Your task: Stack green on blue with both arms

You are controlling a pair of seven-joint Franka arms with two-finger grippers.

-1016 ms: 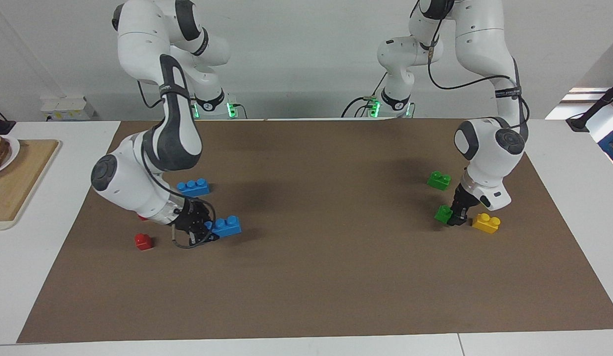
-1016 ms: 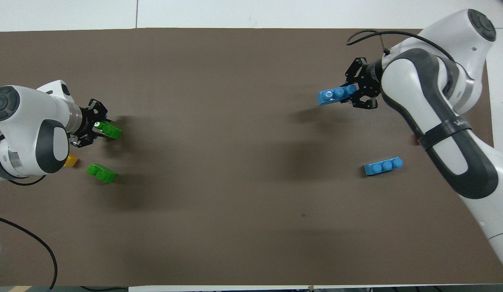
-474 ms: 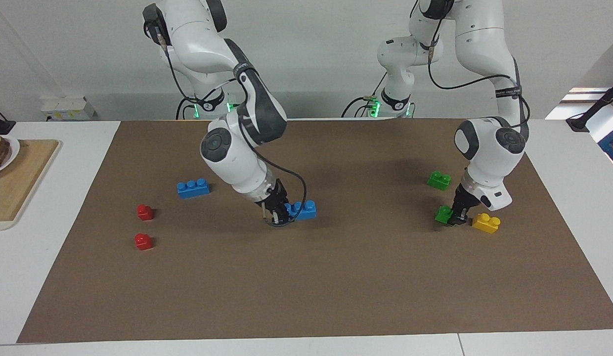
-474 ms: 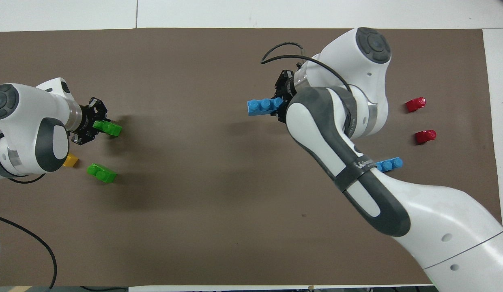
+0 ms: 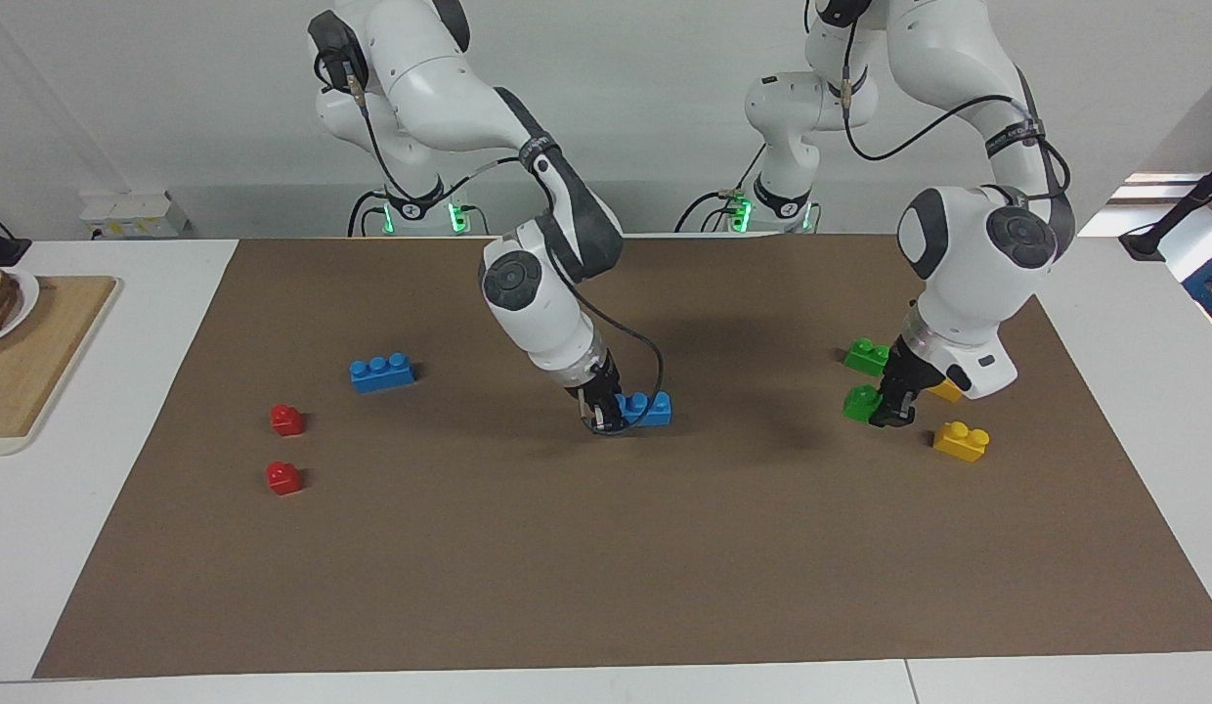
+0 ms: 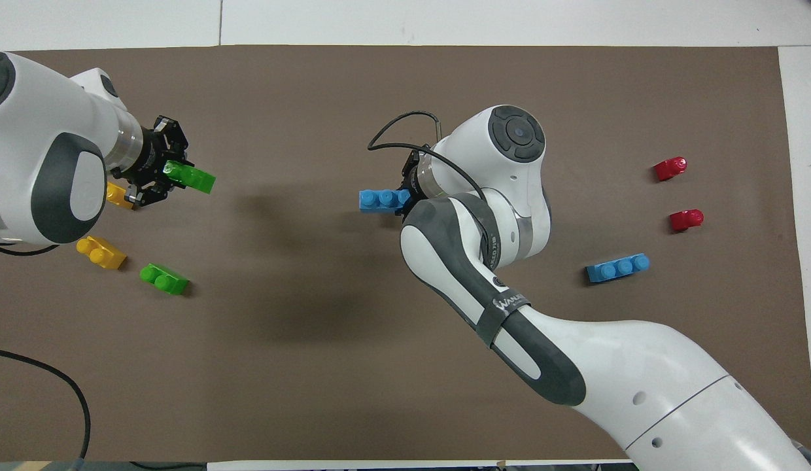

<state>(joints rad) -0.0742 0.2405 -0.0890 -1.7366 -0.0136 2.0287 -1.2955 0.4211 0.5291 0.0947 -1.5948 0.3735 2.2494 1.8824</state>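
Observation:
My right gripper (image 5: 606, 418) is shut on one end of a blue three-stud brick (image 5: 647, 409) and holds it low over the middle of the brown mat; I cannot tell whether it touches the mat. In the overhead view the gripper (image 6: 409, 196) and the blue brick (image 6: 381, 199) show too. My left gripper (image 5: 889, 413) is shut on a green two-stud brick (image 5: 860, 401) and holds it a little above the mat at the left arm's end. They also show from overhead: gripper (image 6: 162, 175), green brick (image 6: 195, 178). A second green brick (image 5: 868, 356) and a second blue brick (image 5: 382, 373) lie on the mat.
Two yellow bricks (image 5: 961, 441) (image 5: 946, 391) lie by the left gripper. Two red bricks (image 5: 286, 419) (image 5: 283, 478) lie toward the right arm's end. A wooden board (image 5: 39, 362) with a plate stands off the mat at that end.
My right arm carried the blue brick from the right arm's end to the middle of the mat. My left gripper lifted the green brick off the mat and uncovered a second yellow brick.

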